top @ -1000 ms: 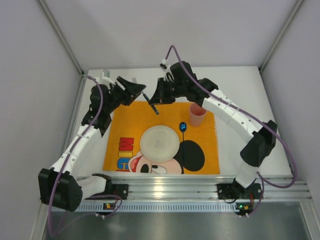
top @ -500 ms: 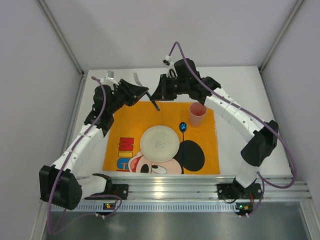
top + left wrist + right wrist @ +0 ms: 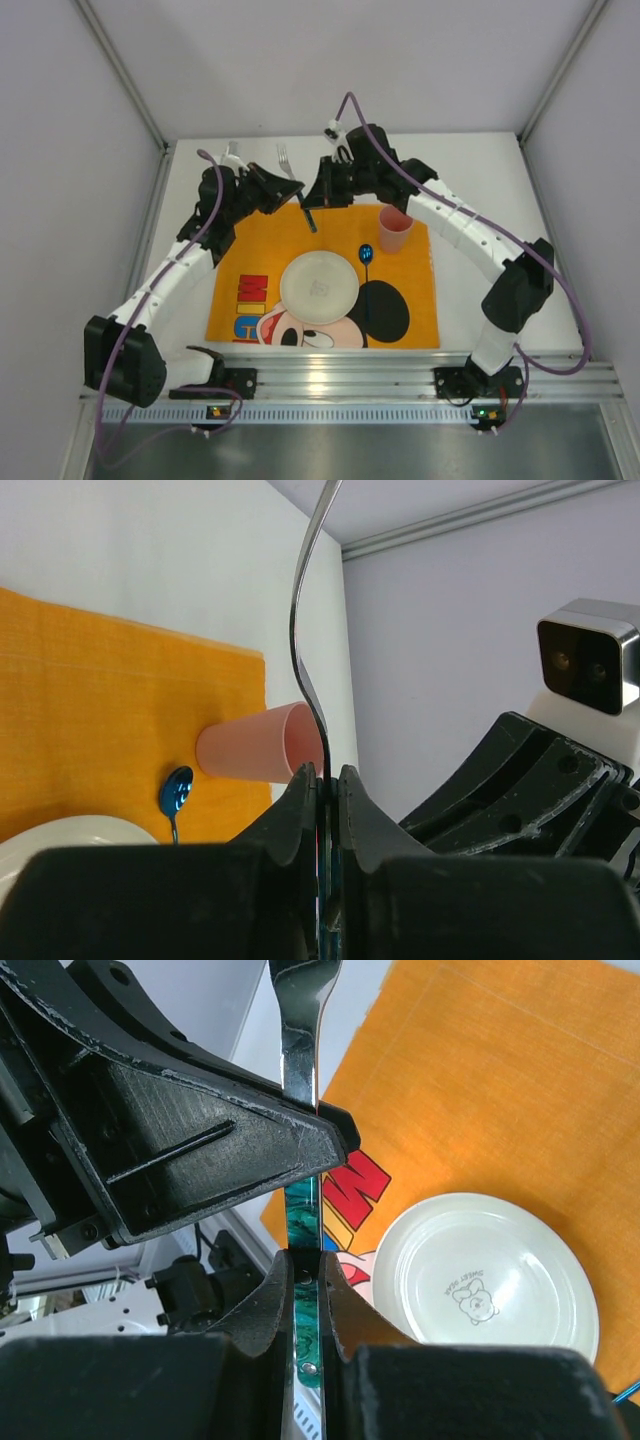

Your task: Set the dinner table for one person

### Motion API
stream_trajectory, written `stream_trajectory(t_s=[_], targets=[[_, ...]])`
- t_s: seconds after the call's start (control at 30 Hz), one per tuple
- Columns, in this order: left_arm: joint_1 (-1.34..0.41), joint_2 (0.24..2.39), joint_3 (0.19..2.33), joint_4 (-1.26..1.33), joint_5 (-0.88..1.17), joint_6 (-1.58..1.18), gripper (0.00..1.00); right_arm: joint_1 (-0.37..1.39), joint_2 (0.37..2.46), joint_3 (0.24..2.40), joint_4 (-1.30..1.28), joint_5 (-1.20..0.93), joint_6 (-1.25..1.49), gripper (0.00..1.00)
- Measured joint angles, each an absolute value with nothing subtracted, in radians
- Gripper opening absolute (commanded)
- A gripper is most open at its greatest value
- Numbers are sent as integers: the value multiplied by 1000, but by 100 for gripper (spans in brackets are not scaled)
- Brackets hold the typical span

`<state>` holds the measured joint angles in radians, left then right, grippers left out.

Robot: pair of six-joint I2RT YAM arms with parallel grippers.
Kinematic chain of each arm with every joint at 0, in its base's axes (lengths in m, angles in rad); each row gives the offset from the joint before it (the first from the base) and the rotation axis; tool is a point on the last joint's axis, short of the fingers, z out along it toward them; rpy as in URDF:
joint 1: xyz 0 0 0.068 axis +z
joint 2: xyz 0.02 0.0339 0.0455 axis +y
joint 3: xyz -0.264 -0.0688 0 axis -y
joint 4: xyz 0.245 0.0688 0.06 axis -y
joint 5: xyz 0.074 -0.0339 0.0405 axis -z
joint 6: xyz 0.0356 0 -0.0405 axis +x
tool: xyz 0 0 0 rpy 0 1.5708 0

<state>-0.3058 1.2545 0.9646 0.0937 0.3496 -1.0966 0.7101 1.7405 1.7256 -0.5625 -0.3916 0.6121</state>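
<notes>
A fork (image 3: pixel 284 157) with a green marbled handle (image 3: pixel 303 1222) hangs over the back edge of the orange Mickey Mouse mat (image 3: pixel 270 235), tines toward the back wall. Both grippers hold it. My left gripper (image 3: pixel 287 189) is shut on it, the steel neck (image 3: pixel 299 620) curving up out of the jaws (image 3: pixel 327 776). My right gripper (image 3: pixel 313 199) is shut on the green handle lower down (image 3: pixel 305 1262). On the mat sit a cream plate (image 3: pixel 319 286), a blue spoon (image 3: pixel 366 254) and a pink cup (image 3: pixel 394 230). The white dinner table (image 3: pixel 480 170) lies under it all.
The ribbed aluminium rail (image 3: pixel 350 375) runs along the near edge by the arm bases. Grey walls close in the left, right and back sides. In the left wrist view the right arm's camera (image 3: pixel 586 666) is very close, with the cup (image 3: pixel 260 746) and spoon (image 3: pixel 176 791) beyond.
My left gripper has moved in toward the fork and shut on it. The right gripper has kept its grip, and the fork's tines now stick out toward the back.
</notes>
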Motion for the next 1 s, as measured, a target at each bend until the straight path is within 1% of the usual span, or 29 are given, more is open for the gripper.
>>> stream_trajectory(t_s=[0.03, 0.07, 0.1, 0.13, 0.17, 0.2, 0.23, 0.3, 0.37, 0.57, 0.77, 1.0], targets=[[-306, 1254, 974, 79, 350, -1084, 0, 709, 1740, 1726, -562, -395, 612, 1], [-306, 1254, 985, 60, 350, -1070, 0, 708, 1740, 1726, -562, -400, 611, 9], [-306, 1254, 1001, 31, 351, -1052, 0, 704, 1740, 1726, -562, -410, 612, 36], [-306, 1255, 1014, 9, 353, -1035, 0, 702, 1740, 1726, -564, -419, 619, 47], [-304, 1255, 1029, -21, 356, -1007, 0, 696, 1740, 1726, -569, -426, 612, 63], [-294, 1255, 1042, -54, 366, -976, 0, 687, 1739, 1726, -575, -431, 615, 84], [-279, 1256, 1053, -86, 378, -952, 0, 672, 1737, 1726, -582, -436, 612, 88], [-240, 1257, 1066, -158, 393, -884, 0, 636, 1732, 1726, -596, -440, 595, 93], [-204, 1262, 1072, -249, 399, -808, 0, 601, 1725, 1724, -604, -439, 585, 94], [-151, 1311, 1084, -502, 365, -559, 0, 501, 1634, 1637, -629, -440, 560, 94], [-150, 1330, 989, -554, 405, -389, 0, 460, 1556, 1543, -636, -443, 552, 94], [-115, 1383, 891, -544, 467, -291, 0, 457, 1520, 1479, -636, -450, 544, 93]])
